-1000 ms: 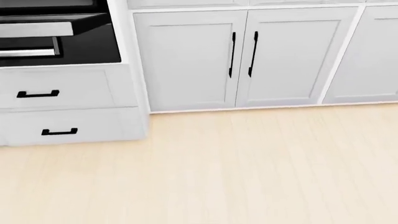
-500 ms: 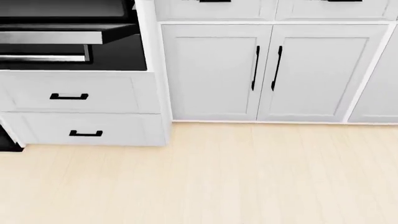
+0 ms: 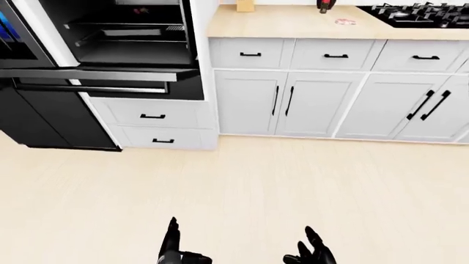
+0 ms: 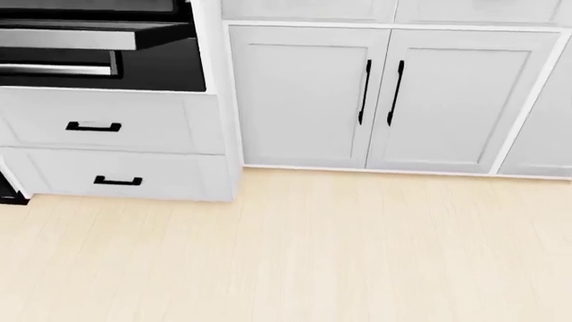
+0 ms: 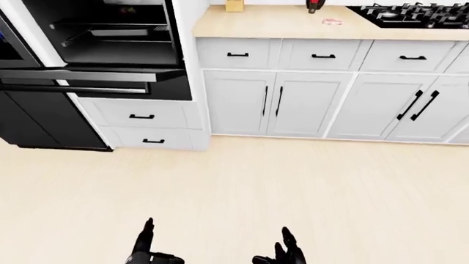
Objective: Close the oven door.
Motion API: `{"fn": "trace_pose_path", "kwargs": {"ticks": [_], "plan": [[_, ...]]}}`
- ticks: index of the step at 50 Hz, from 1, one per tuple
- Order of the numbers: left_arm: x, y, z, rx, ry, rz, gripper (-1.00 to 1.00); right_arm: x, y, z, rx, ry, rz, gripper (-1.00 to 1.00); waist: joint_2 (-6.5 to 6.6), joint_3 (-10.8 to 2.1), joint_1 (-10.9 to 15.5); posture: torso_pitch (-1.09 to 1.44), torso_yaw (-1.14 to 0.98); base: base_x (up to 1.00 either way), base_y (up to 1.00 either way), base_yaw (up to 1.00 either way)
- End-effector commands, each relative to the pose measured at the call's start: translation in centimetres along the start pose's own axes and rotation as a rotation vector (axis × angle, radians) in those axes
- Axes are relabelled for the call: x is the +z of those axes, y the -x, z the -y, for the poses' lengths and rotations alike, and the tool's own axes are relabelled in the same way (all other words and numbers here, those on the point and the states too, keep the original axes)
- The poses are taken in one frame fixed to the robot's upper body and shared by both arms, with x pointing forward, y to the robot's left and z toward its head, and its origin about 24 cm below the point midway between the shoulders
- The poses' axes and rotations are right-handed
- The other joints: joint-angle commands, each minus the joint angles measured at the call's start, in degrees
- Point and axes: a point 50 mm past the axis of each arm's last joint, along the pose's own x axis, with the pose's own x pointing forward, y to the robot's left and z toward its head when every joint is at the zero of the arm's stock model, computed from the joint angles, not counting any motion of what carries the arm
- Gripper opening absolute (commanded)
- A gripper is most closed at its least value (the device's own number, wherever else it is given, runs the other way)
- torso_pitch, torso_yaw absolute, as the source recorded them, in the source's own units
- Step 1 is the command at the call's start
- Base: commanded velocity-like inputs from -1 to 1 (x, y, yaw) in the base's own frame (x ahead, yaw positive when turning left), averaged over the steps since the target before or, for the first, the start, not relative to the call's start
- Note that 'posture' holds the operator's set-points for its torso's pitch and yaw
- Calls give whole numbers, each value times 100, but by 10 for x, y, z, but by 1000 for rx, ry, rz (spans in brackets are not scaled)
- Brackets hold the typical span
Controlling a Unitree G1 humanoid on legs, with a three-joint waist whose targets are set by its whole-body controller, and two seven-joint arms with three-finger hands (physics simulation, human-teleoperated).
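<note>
Oven door (image 3: 103, 74) hangs open, folded down flat at the upper left of the left-eye view, its bar handle (image 3: 92, 88) along the near edge and the dark cavity with its racks showing above it. Nothing of the task looks done yet: the door is not lifted and neither hand is on it.

Both hands sit low at the bottom of the eye views, well apart from the door. The left hand (image 3: 174, 250) has one finger raised and the others loosely spread; the right hand (image 3: 312, 252) shows its fingers spread too. Each is empty and unclenched.

What is left, by my reading, is to close the gap to the door, get a hand under its near edge or handle, and swing it up until it shuts.

Bare wood floor (image 3: 242, 181) lies between the hands and the door, so the way in looks free. Two drawers (image 3: 154, 125) sit directly under the door; to the door's right run the base cabinets (image 3: 282, 102). A tall black unit (image 3: 44, 118) stands just left of the door.
</note>
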Motion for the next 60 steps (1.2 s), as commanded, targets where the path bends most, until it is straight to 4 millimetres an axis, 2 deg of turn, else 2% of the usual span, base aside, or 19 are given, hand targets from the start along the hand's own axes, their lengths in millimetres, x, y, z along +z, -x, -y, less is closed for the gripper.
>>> {"fn": "trace_pose_path", "kwargs": {"ticks": [1, 5, 6, 14, 17, 19, 20, 24, 29, 34, 35, 39, 44, 47, 49, 50, 51, 53, 60], "plan": [[15, -5, -11, 45, 9, 63, 100, 15, -6, -6, 35, 24, 66, 100, -16, -51, 20, 0, 0, 37, 0, 0], [15, -5, -11, 44, 7, 63, 100, 15, -7, -7, 39, 26, 62, 100, 428, -206, 26, 0, 0, 33, 0, 0], [15, -5, -11, 44, 7, 63, 100, 15, -7, -7, 39, 27, 62, 100, 227, -119, 75, 0, 0, 34, 0, 0], [15, -5, -11, 44, 8, 63, 100, 15, -7, -8, 41, 28, 63, 100, 59, -137, 114, 0, 0, 36, 0, 0], [15, -5, -11, 44, 8, 64, 100, 14, -7, -8, 45, 27, 59, 100, -213, -170, 175, 0, 0, 37, 0, 0], [15, -5, -11, 45, 8, 64, 100, 14, -7, -8, 45, 27, 58, 100, -558, -279, 173, 0, 0, 37, 0, 0], [15, -5, -11, 45, 8, 64, 100, 14, -7, -8, 45, 28, 59, 100, -380, -208, 98, 0, 0, 36, 0, 0], [15, -5, -11, 45, 8, 64, 100, 14, -7, -8, 45, 29, 60, 100, -403, -175, -6, 0, 0, 36, 0, 0], [15, -5, -11, 46, 8, 64, 100, 14, -6, -7, 44, 29, 61, 100, -165, -120, -58, 0, 0, 36, 0, 0], [15, -5, -11, 46, 9, 64, 100, 14, -6, -7, 44, 30, 61, 100, 465, -295, -81, 0, 0, 36, 0, 0], [15, -5, -11, 46, 9, 64, 100, 14, -6, -7, 45, 30, 61, 100, 245, -236, -19, 0, 0, 37, 0, 0], [15, -5, -11, 46, 9, 64, 100, 14, -6, -8, 46, 31, 62, 100, 282, -199, 57, 0, 0, 36, 0, 0], [15, -5, -11, 46, 9, 64, 100, 14, -6, -8, 46, 30, 61, 100, 32, -164, 143, 0, 0, 36, 0, 0], [15, -5, -11, 46, 9, 64, 100, 14, -7, -8, 47, 31, 61, 100, -266, -208, 181, 0, 0, 36, 0, 0], [15, -5, -11, 46, 9, 64, 100, 14, -7, -8, 47, 31, 59, 100, -667, -343, 135, 0, 0, 36, 0, 0], [15, -5, -11, 46, 9, 64, 100, 14, -7, -8, 47, 32, 59, 100, -317, -237, 84, 0, 0, 36, 0, 0], [15, -5, -11, 46, 9, 64, 100, 15, -7, -8, 48, 32, 59, 100, -468, -197, 107, 0, 0, 37, 0, 0], [15, -5, -11, 45, 8, 64, 100, 15, -7, -9, 49, 32, 59, 100, -470, -212, 2, 0, 0, 37, 0, 0], [15, -5, -11, 45, 7, 64, 100, 15, -8, -9, 51, 34, 58, 100, -63, -189, -92, 0, 0, 36, 0, 0]]}}
